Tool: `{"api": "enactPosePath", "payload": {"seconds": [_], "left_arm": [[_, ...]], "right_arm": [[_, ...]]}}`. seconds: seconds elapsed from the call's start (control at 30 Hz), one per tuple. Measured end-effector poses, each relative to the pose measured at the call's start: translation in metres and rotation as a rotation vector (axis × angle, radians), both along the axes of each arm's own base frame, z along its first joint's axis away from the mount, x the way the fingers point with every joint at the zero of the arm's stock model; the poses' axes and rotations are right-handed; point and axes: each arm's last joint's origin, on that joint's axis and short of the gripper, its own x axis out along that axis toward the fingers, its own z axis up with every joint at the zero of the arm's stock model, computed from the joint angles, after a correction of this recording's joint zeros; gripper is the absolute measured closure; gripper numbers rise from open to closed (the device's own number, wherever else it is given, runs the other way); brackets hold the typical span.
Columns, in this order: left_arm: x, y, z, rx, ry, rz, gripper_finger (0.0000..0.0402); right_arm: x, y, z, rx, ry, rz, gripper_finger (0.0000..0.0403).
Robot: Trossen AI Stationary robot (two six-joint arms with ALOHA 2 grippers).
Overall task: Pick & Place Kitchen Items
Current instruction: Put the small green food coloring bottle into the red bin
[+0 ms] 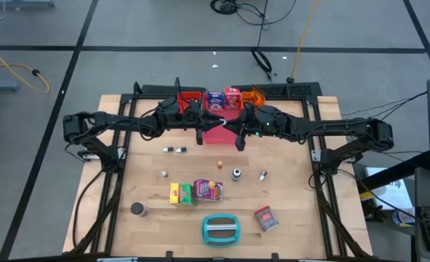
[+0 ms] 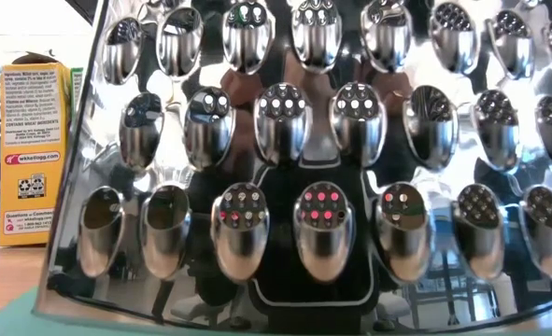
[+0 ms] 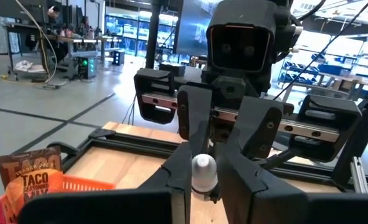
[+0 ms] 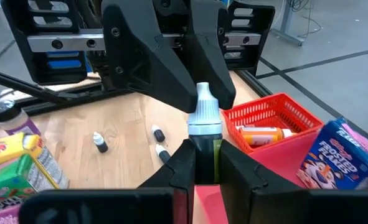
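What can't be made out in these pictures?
Low view: the grater fills the picture, hiding most of the table; only a yellow box shows beside it.
High view: the bottle shows only as a small white shape between the left gripper and right gripper.
Right wrist view: that gripper's fingers cover the bottle's lower half.

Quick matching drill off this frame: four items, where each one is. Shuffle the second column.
Items:
1. small bottle
2. taco seasoning packet
3. orange bottle
4. dark can

Places:
A. lying in the red tray
B. clamped between the left gripper and the right gripper
C. standing on the bare tabletop
D. in the orange tray

Pairs: 1-B, 2-D, 3-A, 4-C
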Motion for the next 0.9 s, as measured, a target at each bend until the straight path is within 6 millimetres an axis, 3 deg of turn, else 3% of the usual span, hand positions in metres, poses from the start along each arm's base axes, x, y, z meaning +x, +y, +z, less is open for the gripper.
{"api": "enactPosePath", "payload": {"seconds": [0.2, 0.5, 0.9], "left_arm": [[0.0000, -0.0004, 0.0000, 0.024, -0.003, -0.023, 0.0392], [0.0003, 0.0002, 0.0003, -0.005, -0.006, 0.004, 0.0397], [-0.0021, 0.0069, -0.0016, -0.044, 0.011, -0.066, 0.0285]], "right_arm": [[-0.0002, 0.0000, -0.0007, -0.003, 0.006, 0.003, 0.0364], [-0.0002, -0.0002, -0.0005, -0.004, 0.003, -0.001, 0.0364], [0.0007, -0.0008, 0.0020, -0.028, -0.015, 0.006, 0.0364]]}}
